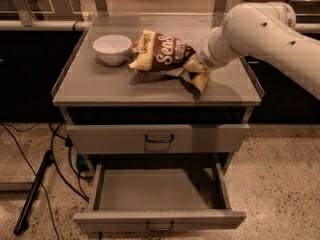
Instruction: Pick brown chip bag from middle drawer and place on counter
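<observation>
The brown chip bag point(162, 54) hangs just over the counter point(100, 86), tilted, with its shadow on the grey top below it. My gripper point(192, 70) is at the bag's right end, opening at the crumpled cream-yellow corner, and is mostly hidden by my white wrist. The middle drawer point(160, 219) is pulled out at the bottom and nothing shows inside it.
A white bowl point(112, 48) stands on the counter, close to the bag's left end. The upper handled drawer point(157, 138) is shut. Clear raised rims point(252, 76) edge the counter's sides. A dark pole and cables point(35, 194) lie on the floor at the left.
</observation>
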You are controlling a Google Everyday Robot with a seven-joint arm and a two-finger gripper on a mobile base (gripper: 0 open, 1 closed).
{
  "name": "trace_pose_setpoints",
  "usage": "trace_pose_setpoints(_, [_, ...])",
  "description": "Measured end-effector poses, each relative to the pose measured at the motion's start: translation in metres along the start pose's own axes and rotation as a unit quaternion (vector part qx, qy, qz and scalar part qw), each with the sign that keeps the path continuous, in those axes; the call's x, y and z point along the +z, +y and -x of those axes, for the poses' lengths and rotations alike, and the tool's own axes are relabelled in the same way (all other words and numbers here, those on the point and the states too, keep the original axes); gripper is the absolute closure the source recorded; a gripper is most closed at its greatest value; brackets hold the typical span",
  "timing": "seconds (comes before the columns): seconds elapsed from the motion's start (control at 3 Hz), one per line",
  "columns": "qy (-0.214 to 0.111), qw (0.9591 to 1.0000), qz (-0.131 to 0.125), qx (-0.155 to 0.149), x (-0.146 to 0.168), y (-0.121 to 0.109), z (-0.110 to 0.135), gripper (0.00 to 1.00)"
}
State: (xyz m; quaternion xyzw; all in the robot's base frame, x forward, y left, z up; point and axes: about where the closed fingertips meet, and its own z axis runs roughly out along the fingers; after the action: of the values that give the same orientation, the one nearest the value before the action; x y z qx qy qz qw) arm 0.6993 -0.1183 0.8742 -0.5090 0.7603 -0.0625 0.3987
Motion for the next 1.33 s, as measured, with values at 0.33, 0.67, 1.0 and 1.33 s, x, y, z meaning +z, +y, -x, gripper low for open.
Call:
trace_pose_setpoints(0.33, [0.000, 1.0000, 0.000, 0.000, 0.0000, 0.0000, 0.0000, 0.51])
trace_pose_setpoints(0.67, [0.000, 1.0000, 0.000, 0.000, 0.0000, 0.0000, 0.0000, 0.19])
trace_pose_setpoints(1.0, [0.000, 1.0000, 0.000, 0.000, 0.0001, 0.0001, 0.0001, 0.00])
trace_pose_setpoints(1.33, [0.000, 1.0000, 0.000, 0.000, 0.0001, 0.0001, 0.0001, 0.00])
